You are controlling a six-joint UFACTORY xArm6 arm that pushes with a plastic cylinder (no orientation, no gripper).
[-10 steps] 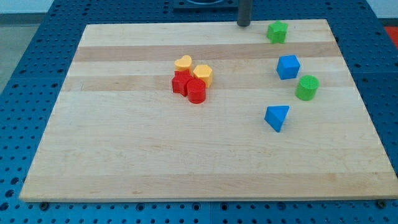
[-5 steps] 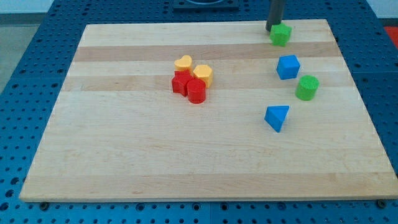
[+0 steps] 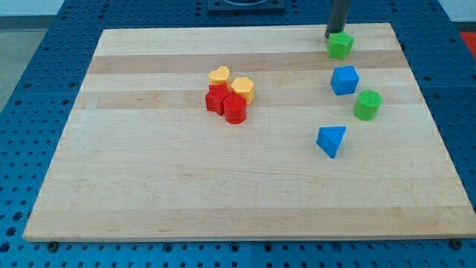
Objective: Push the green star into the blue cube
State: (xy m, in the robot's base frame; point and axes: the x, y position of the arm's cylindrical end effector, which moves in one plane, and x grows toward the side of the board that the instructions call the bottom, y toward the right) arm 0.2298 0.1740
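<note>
The green star (image 3: 341,45) sits near the board's top right edge. My tip (image 3: 335,34) is right at the star's upper left side, touching it. The blue cube (image 3: 344,80) lies a short way below the star, with a gap of bare wood between them.
A green cylinder (image 3: 367,105) sits just right of and below the blue cube. A blue triangular block (image 3: 331,140) lies lower down. A cluster of a yellow heart (image 3: 219,75), a yellow hexagon (image 3: 242,88), a red star (image 3: 216,98) and a red cylinder (image 3: 235,109) sits mid-board. The wooden board (image 3: 149,179) lies on a blue perforated table.
My tip moved right along the top edge to the green star and nudged it slightly right and down. The other blocks have not moved.
</note>
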